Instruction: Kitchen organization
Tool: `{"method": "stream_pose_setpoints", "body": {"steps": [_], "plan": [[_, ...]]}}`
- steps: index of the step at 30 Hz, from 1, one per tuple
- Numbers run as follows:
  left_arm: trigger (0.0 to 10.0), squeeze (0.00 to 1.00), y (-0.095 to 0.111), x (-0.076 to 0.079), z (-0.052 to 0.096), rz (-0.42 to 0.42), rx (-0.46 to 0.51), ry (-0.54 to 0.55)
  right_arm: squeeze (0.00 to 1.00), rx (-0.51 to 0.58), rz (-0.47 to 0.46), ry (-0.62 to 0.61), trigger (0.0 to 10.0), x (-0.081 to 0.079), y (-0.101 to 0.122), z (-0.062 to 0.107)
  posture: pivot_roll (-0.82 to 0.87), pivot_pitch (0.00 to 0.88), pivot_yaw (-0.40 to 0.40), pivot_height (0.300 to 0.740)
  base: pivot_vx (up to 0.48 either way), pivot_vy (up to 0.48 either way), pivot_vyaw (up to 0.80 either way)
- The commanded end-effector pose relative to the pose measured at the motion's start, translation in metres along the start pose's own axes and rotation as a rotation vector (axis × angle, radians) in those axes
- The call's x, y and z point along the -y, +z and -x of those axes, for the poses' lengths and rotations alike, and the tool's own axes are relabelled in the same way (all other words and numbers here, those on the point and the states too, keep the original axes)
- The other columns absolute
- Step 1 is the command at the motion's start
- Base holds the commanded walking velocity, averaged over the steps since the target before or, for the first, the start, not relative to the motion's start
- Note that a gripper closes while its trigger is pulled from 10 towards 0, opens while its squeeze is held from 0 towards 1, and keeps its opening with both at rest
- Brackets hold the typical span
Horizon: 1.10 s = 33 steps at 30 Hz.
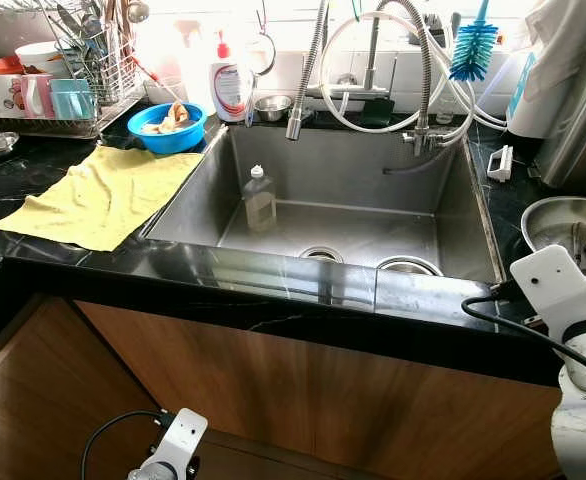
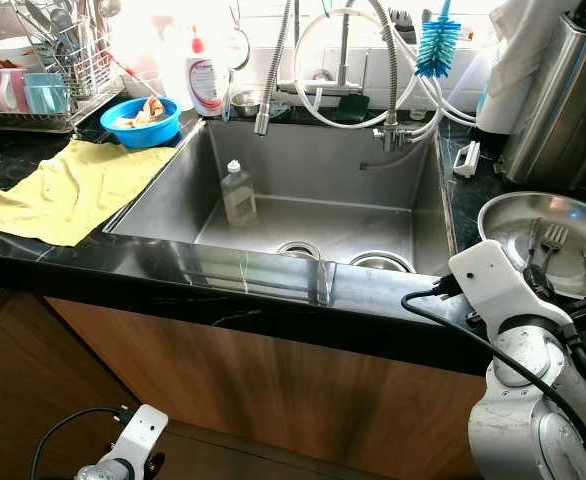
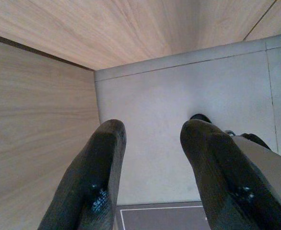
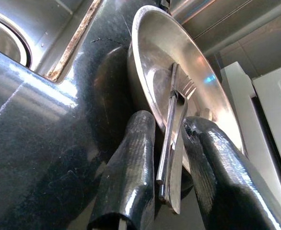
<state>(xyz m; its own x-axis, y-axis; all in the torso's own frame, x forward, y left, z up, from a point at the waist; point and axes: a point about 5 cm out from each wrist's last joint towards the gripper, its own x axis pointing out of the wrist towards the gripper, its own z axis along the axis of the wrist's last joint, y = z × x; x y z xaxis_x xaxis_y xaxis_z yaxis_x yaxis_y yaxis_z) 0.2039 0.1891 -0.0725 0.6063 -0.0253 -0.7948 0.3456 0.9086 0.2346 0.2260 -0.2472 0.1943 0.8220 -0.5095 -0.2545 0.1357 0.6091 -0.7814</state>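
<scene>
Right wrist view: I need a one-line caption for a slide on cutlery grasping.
Right gripper open around the handles of a fork and a knife lying in a steel pan on the black counter.

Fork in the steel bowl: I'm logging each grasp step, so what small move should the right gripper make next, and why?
Probably close the fingers: the right gripper is open, with the fork handle between its fingers, resting against the steel bowl rim.

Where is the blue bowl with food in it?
The round blue plastic bowl sits on the black counter left of the steel sink, between the yellow cloth and the white soap bottle.
</scene>
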Motion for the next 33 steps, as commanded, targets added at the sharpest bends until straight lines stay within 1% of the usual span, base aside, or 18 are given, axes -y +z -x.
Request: {"method": "stream_pose_setpoints", "body": {"steps": [1,2,3,4,5,6,20,24,28,29,31,33], "plan": [[10.0,0.0,-0.006,-0.003,0.001,-0.006,-0.026,0.006,0.0,-0.005,-0.014,-0.004,10.0,0.002,0.0,0.0,-0.14,0.0,0.056,0.74,0.0,0.0,0.0],[10.0,0.0,-0.006,-0.003,0.001,-0.006,-0.026,0.006,0.0,-0.005,-0.014,-0.004,10.0,0.002,0.0,0.0,-0.14,0.0,0.056,0.74,0.0,0.0,0.0],[10.0,0.0,-0.006,-0.003,0.001,-0.006,-0.026,0.006,0.0,-0.002,-0.013,-0.003,9.3,0.002,0.0,0.0,-0.14,0.0,0.055,0.74,0.0,0.0,0.0],[10.0,0.0,-0.006,-0.003,0.001,-0.006,-0.025,0.006,0.0,0.0,-0.013,-0.003,5.5,0.002,0.0,0.0,-0.14,0.0,0.056,0.74,0.0,0.0,0.0],[10.0,0.0,-0.006,-0.003,0.001,-0.006,-0.025,0.006,0.0,0.002,-0.012,-0.002,1.0,0.002,0.0,0.0,-0.14,0.0,0.056,0.74,0.0,0.0,0.0],[10.0,0.0,-0.006,-0.003,0.001,-0.006,-0.025,0.006,0.0,0.007,-0.013,-0.002,0.0,0.003,0.001,0.0,-0.14,0.0,0.056,0.74,0.0,0.0,0.0],[10.0,0.0,-0.006,-0.002,0.001,-0.006,-0.024,0.005,0.0,0.02,-0.013,-0.008,0.0,0.003,0.004,0.0,-0.14,0.0,0.055,0.74,0.0,0.0,0.0],[10.0,0.0,-0.005,-0.002,0.001,-0.006,-0.023,0.005,0.0,0.06,-0.001,-0.034,0.0,0.006,0.01,0.0,-0.14,0.0,0.055,0.74,0.0,0.0,0.0],[10.0,0.0,-0.004,-0.003,0.001,-0.006,-0.019,0.005,0.0,0.132,0.013,-0.097,0.0,0.015,0.022,0.001,-0.14,0.0,0.054,0.74,0.0,0.0,0.0],[10.0,0.0,-0.004,-0.003,0.001,-0.006,-0.019,0.005,0.0,0.134,0.011,-0.099,0.0,0.015,0.022,0.001,-0.14,0.0,0.054,0.74,0.0,0.0,0.0],[10.0,0.0,-0.002,-0.003,0.001,-0.007,-0.012,0.004,0.0,0.214,0.014,-0.139,0.0,0.02,0.035,0.003,-0.14,0.0,0.055,0.74,0.0,0.0,0.0],[10.0,0.0,-0.001,-0.003,0.0,-0.008,-0.007,0.003,0.0,0.249,-0.004,-0.155,0.0,0.022,0.041,0.005,-0.14,0.0,0.055,0.74,0.0,0.0,0.0]]}}
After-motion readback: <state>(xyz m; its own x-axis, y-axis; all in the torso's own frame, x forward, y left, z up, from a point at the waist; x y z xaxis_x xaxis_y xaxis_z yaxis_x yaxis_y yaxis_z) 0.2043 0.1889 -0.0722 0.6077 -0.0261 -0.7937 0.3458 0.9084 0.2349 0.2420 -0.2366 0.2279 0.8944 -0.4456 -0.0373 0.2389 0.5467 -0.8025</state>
